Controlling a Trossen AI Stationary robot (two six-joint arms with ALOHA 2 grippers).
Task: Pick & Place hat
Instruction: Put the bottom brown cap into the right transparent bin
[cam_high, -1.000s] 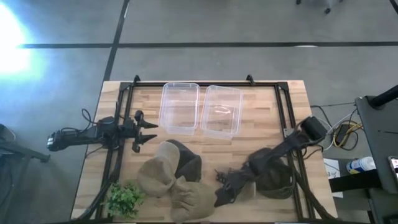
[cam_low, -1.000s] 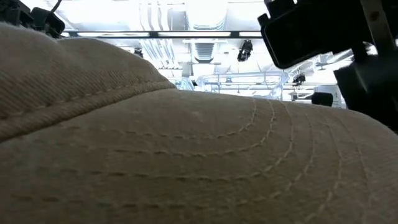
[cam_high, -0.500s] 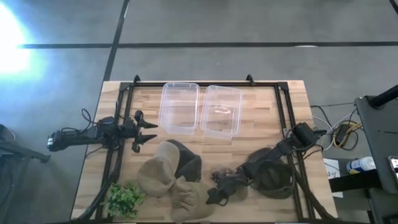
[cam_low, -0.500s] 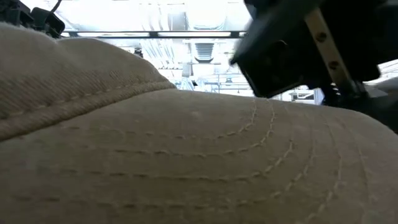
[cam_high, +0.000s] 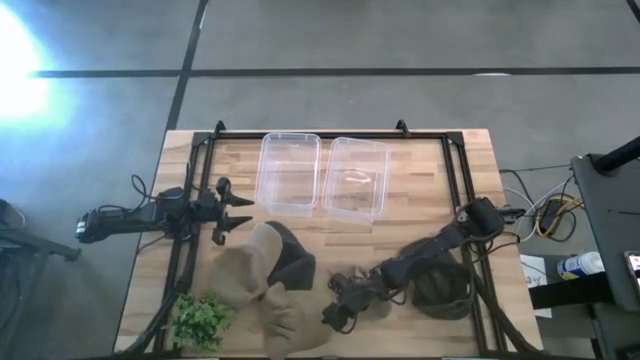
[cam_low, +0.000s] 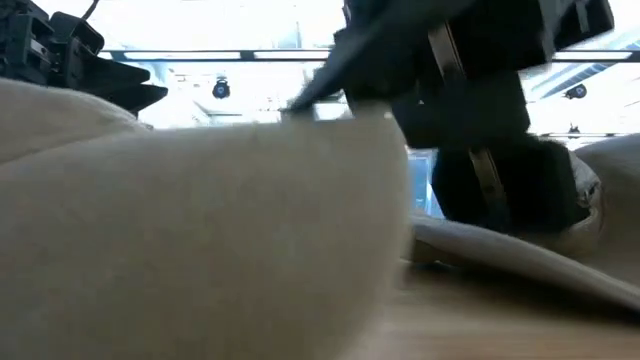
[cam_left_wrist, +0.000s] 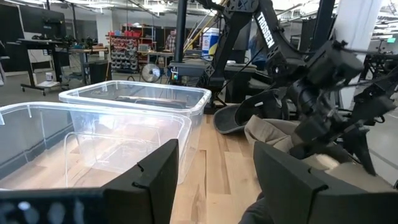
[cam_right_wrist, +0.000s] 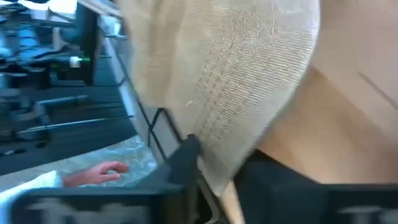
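At the time of inspection, the right gripper (cam_high: 335, 315) lay low over the wooden table (cam_high: 420, 210), reaching from the right-hand frame toward 8 o'clock of the table's centre. Its fingers were closed on the brim of a tan hat (cam_high: 262, 295); the right wrist view showed the ribbed, stitched brim (cam_right_wrist: 249, 81) pinched between the two dark fingers (cam_right_wrist: 180, 165). The tan hat sat at about 7 o'clock on the table, partly overlapping a dark grey hat (cam_high: 292, 262) at its 1 o'clock side. In the low view the tan fabric (cam_low: 190, 240) filled most of the frame, with the right gripper's dark body directly above its edge.

A dark olive hat (cam_high: 442, 288) lay beneath the right arm at about 4 o'clock. Two clear plastic bins (cam_high: 290, 172) (cam_high: 357, 178) stood side by side at 12 o'clock. A green plant sprig (cam_high: 200, 318) lay at the 8 o'clock corner.

The left gripper (cam_high: 240, 213) hung at the table's 9 o'clock edge, fingers spread apart and holding nothing, well apart from the hats.
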